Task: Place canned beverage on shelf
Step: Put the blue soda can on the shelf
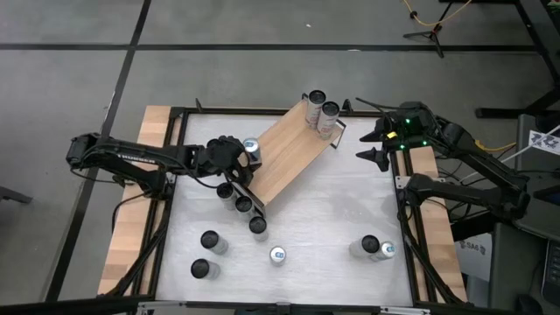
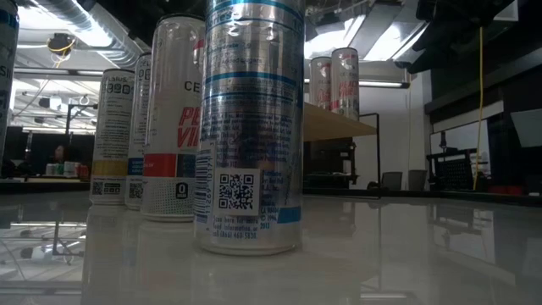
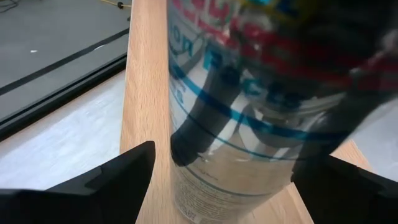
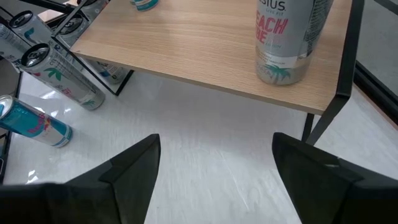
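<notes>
The shelf [image 1: 289, 153], a light wooden board on black frame ends, lies slantwise on the white table. Two cans [image 1: 321, 109] stand on its far right end. A silver can with blue bands [image 1: 252, 149] stands on its left end and fills the left wrist view [image 3: 249, 93]. My left gripper [image 1: 238, 157] is open, with one finger on either side of this can. My right gripper [image 1: 376, 147] is open and empty, right of the shelf, above the table. In its wrist view [image 4: 214, 162] it looks at the shelf [image 4: 205, 43] and several cans [image 4: 289, 37]. My left gripper's fingers come slanting down from the table's left and stand on either side of the can's lower body. A strip of bare wood [image 3: 161, 155] shows between one finger [image 3: 124, 174] and the can. I cannot tell whether the other finger [image 3: 336, 186] touches it.
Three cans [image 1: 243, 205] stand in a row by the shelf's near left end. More cans stand toward the near edge: two at the left [image 1: 206, 254], one in the middle [image 1: 278, 255], two at the right [image 1: 378, 248]. Several of them fill the low view [image 2: 250, 127].
</notes>
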Robot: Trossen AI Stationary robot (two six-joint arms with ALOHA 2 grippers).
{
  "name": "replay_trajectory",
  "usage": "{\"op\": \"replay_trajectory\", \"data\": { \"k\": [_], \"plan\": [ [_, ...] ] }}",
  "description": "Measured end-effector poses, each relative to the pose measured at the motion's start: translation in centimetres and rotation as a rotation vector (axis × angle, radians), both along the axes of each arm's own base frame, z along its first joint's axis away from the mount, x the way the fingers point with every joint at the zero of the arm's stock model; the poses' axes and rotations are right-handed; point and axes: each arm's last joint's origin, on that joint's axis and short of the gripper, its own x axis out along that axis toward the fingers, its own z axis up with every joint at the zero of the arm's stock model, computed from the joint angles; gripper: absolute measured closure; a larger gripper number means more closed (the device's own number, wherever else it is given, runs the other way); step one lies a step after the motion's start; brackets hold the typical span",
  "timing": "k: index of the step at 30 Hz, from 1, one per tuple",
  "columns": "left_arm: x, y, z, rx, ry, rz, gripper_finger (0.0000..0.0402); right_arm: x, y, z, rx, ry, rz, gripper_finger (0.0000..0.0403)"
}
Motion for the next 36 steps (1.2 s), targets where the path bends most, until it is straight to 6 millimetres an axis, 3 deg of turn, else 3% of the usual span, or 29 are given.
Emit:
{"op": "replay_trajectory", "data": {
  "k": [14, 23, 36],
  "plan": [
    [0.06, 0.12, -0.2, 0.007, -0.004, 0.053, 0.0058, 0.0, 0.0, 0.01, 0.0, 0.0, 0.0, 0.0098],
    [0.44, -0.04, -0.54, -0.005, -0.024, 0.1, 0.0104, 0.0, 0.0, 0.0, 0.0, 0.0, 0.0, 0.0098],
    [0.74, -0.53, -0.6, 0.03, -0.003, 0.035, 0.0178, 0.0, 0.0, 0.01, 0.0, 0.0, 0.0, 0.0098]
  ]
}}
